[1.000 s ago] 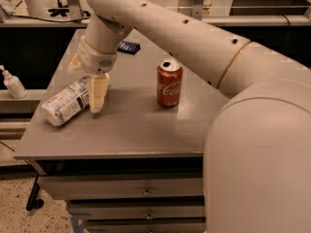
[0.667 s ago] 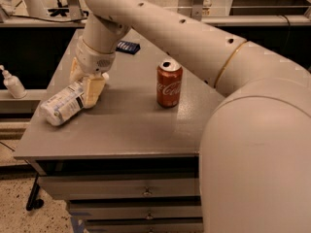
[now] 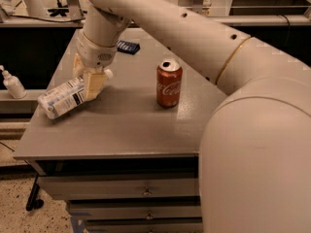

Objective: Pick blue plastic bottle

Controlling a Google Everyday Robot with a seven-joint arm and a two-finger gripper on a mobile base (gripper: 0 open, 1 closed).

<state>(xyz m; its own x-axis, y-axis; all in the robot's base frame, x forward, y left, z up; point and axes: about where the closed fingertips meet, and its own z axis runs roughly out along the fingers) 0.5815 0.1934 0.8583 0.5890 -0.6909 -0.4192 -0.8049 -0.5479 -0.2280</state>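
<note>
The blue plastic bottle (image 3: 62, 99) lies on its side at the left of the grey table (image 3: 126, 123), white cap (image 3: 108, 74) pointing back-right. My gripper (image 3: 88, 77) points down over the bottle's neck end. One cream finger (image 3: 95, 84) is in front of the bottle and the other behind it, so the jaws stand apart around it. The bottle still rests on the table. My large white arm reaches in from the right and fills the right side of the view.
A red Coca-Cola can (image 3: 169, 83) stands upright mid-table, right of the gripper. A dark flat object (image 3: 128, 46) lies at the table's back. A small white pump-top bottle (image 3: 12, 84) stands on a lower shelf at the left. Drawers sit below the table's front edge.
My gripper has stayed about in place at the bottle's neck end while closing. The bottle has turned and shifted slightly; the can has stayed in place.
</note>
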